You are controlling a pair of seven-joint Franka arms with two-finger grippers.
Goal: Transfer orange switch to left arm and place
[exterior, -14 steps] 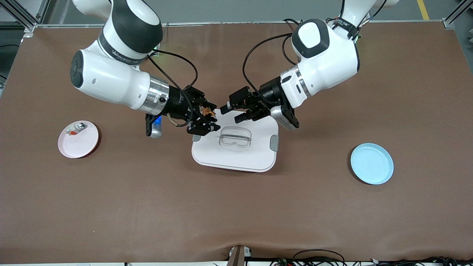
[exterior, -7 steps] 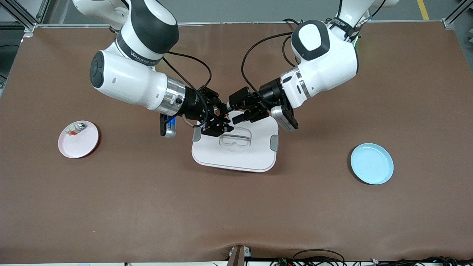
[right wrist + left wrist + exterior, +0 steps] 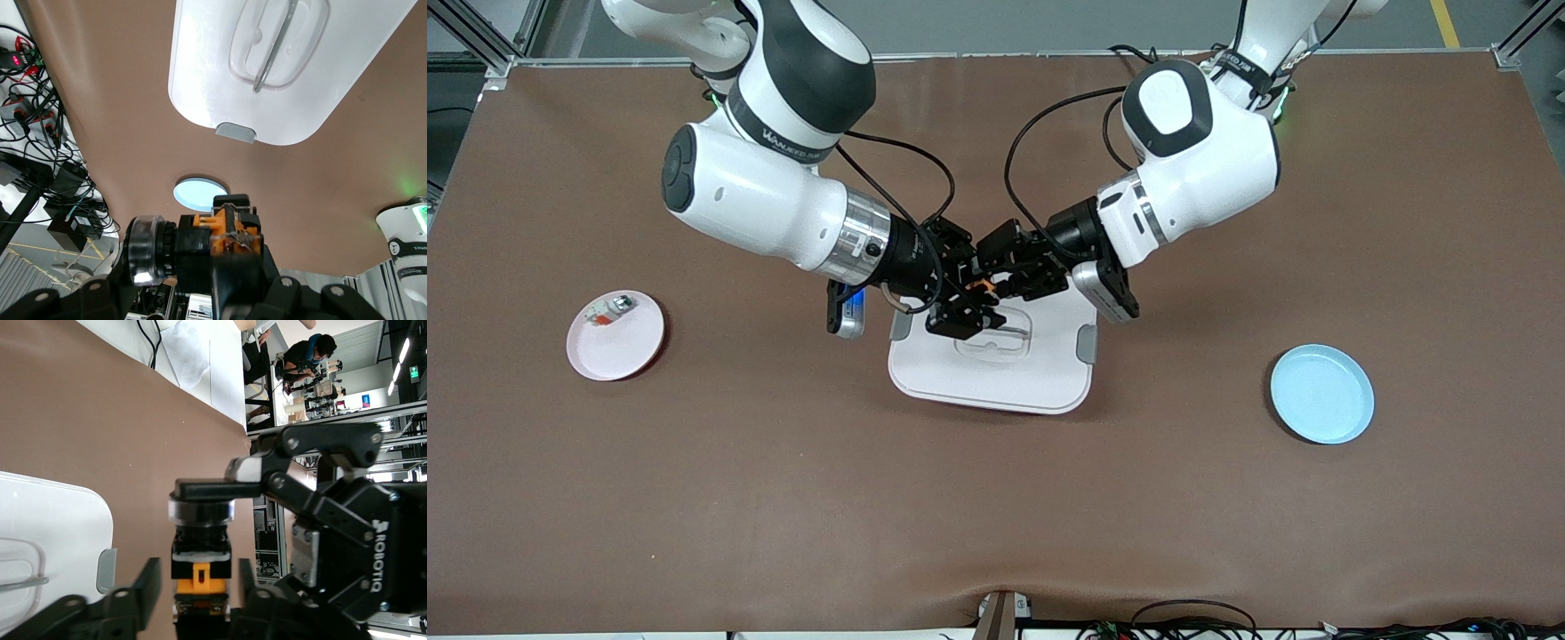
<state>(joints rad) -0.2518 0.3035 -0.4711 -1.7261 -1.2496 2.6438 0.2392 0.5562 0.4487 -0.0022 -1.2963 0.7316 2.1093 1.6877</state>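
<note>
The orange switch (image 3: 983, 286) hangs over the white box (image 3: 996, 378), above the lid's edge toward the robots' bases. My right gripper (image 3: 971, 304) is shut on it, gripping near its silvery ring (image 3: 143, 250). My left gripper (image 3: 996, 274) meets it from the other arm's end. In the left wrist view the switch's orange body (image 3: 200, 577) sits between my left fingers (image 3: 145, 587), with a narrow gap showing on each side. The right finger (image 3: 213, 489) crosses the switch's ring there. The left gripper (image 3: 197, 590) is open round the switch.
A pink plate (image 3: 618, 351) with a small silvery part (image 3: 609, 308) lies toward the right arm's end. A blue plate (image 3: 1321, 394) lies toward the left arm's end. The box has grey side clips (image 3: 1086, 343) and a recessed handle (image 3: 1005, 342).
The right arm carried the switch over the box to the left gripper. The left fingers, wide a second ago, have narrowed round the switch.
</note>
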